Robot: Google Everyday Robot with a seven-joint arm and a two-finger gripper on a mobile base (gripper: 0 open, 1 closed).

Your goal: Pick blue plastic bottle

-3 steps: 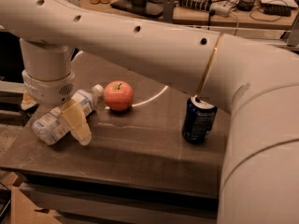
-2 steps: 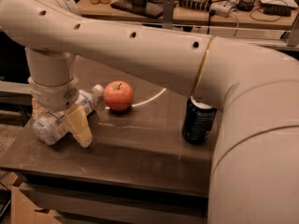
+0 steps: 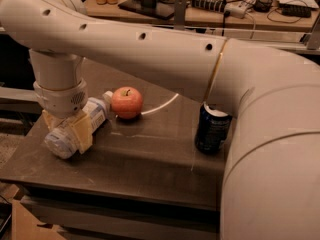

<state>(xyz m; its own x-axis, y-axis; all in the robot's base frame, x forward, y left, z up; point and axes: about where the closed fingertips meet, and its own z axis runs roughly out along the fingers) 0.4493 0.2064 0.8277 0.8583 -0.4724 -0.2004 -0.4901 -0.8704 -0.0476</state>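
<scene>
The blue plastic bottle (image 3: 64, 140) lies on its side at the left of the dark table (image 3: 150, 169), its white cap (image 3: 107, 95) pointing toward the red apple (image 3: 126, 102). My gripper (image 3: 65, 129) hangs from the wrist straight over the bottle. Its tan fingers (image 3: 81, 131) stand on either side of the bottle's middle and are closing on it. The bottle rests on the table. A dark blue soda can (image 3: 212, 129) stands upright at the right, partly behind my arm.
My large cream arm (image 3: 165, 49) spans the view from the right and hides the table's right side. A cluttered desk (image 3: 210, 9) with cables and small bottles stands behind. The table's front edge runs along the bottom.
My wrist has come down over the bottle, and the fingers have drawn in from a wider spread to either side of it. The bottle has shifted a little to the right; the apple and can have stayed put.
</scene>
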